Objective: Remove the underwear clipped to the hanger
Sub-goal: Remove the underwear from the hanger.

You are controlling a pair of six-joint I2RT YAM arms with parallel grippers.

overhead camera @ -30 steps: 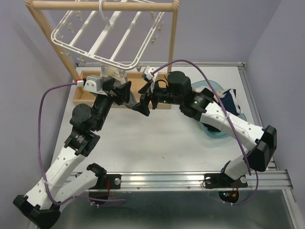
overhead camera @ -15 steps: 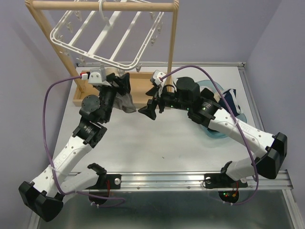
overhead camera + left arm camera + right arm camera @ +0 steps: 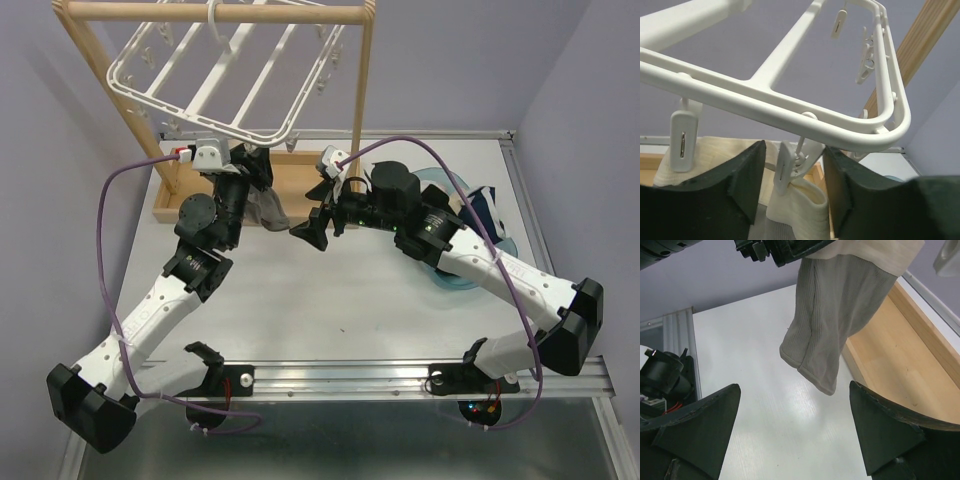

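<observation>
While the hanger [image 3: 790, 114] hangs tilted from the wooden rail stand [image 3: 210, 13], the left gripper [image 3: 794, 150] straddles a clip [image 3: 790, 167] on its near rail, its pads standing apart on either side and not clamped. A cream-grey piece of underwear [image 3: 832, 315] dangles from that rail. The right gripper [image 3: 794, 390] is spread wide near the cloth's hem, grasping nothing. A navy garment [image 3: 487, 212] lies in a blue basin [image 3: 450, 282] on the table's right side.
</observation>
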